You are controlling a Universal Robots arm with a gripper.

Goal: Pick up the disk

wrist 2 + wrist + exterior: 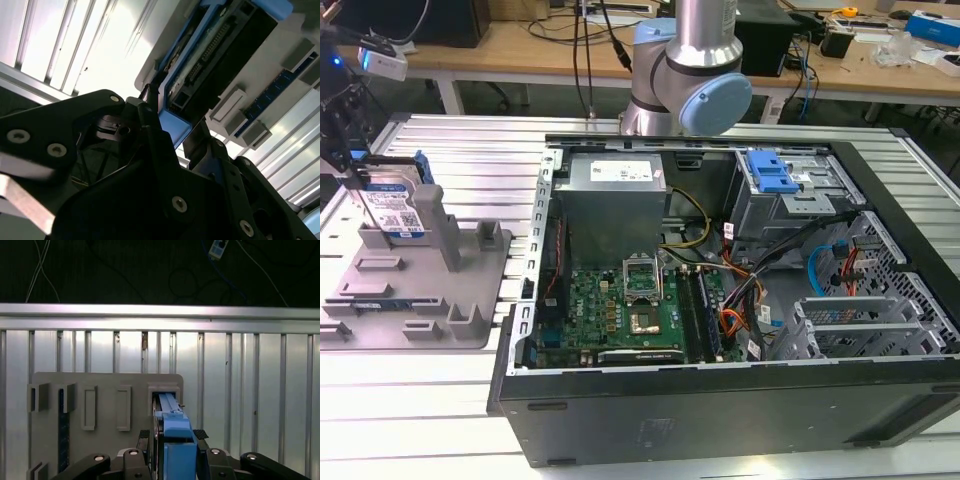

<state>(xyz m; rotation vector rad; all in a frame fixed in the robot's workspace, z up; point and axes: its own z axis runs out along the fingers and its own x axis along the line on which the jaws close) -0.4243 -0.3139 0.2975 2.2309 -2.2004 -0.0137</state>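
The disk (392, 208) stands on edge at the exterior view's far left, silver with a white-and-blue label and a blue frame. It sits over the back of the grey fixture (420, 285). My gripper (362, 178) reaches it from above and is shut on its upper edge. In the first wrist view the disk's blue frame (176, 447) is clamped between the two black fingers (144, 436), above the fixture's slot (165, 392). The second wrist view shows the disk's (220, 45) dark connector edge and blue frame gripped by the fingers (150, 112). Whether the disk is clear of the slot I cannot tell.
An open computer case (720, 300) with motherboard, power supply and a blue bracket (770, 175) fills the exterior view's middle and right. The arm's base (685, 70) rises behind it. The ribbed metal table (470, 150) ends in an edge rail (160, 310) just beyond the fixture.
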